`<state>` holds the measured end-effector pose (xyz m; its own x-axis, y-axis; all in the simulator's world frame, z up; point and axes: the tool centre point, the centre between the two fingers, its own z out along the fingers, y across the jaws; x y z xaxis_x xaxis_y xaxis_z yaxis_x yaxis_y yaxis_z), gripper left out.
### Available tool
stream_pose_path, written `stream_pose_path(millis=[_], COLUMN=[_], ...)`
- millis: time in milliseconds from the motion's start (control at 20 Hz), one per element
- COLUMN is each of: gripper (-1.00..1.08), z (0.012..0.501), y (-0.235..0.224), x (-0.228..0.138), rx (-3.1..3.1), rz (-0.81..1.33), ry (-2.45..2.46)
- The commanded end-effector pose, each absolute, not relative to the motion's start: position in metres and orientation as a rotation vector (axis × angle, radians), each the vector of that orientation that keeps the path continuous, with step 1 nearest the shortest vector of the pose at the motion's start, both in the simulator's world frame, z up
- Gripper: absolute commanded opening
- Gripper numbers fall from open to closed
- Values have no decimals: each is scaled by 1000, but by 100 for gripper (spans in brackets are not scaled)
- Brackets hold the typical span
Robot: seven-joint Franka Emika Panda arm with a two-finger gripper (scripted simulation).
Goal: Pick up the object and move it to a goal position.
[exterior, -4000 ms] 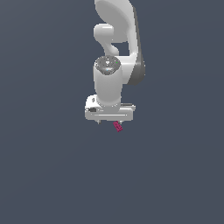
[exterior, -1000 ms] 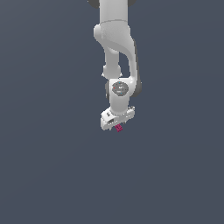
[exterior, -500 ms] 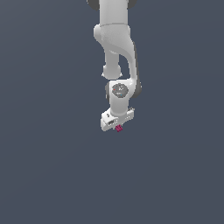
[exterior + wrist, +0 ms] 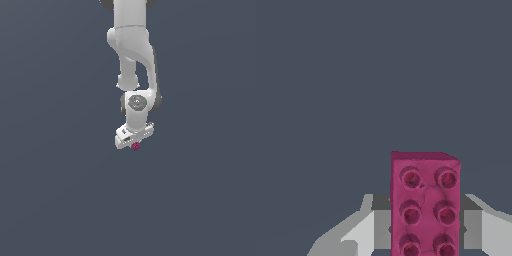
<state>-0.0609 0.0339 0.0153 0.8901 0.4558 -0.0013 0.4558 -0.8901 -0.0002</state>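
The object is a small magenta-pink studded brick [image 4: 135, 146]. In the exterior view it pokes out just below the white gripper [image 4: 134, 144] at the end of the arm. In the wrist view the brick [image 4: 424, 205] fills the middle, studs facing the camera, held between the two grey-white fingers [image 4: 363, 230] that press on its sides. The gripper is shut on the brick and holds it off the ground. No goal marker shows in either view.
The white arm [image 4: 131, 60] hangs down from the top of the exterior view. Around it there is only plain dark blue-grey background.
The arm has swung its wrist and turned since four seconds ago, carrying the brick along. In the last second the gripper and brick have hardly moved.
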Motion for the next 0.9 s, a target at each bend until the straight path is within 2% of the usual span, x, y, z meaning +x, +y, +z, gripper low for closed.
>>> stream_pose_path(millis=[0,400,850], gripper=[-100,-100,-100], z=[21,58,139], y=[35,47,72], x=[-61,-67,-80], rx=[3054,3053,3052], rz=[0,-1,-1], ry=[737,737,738])
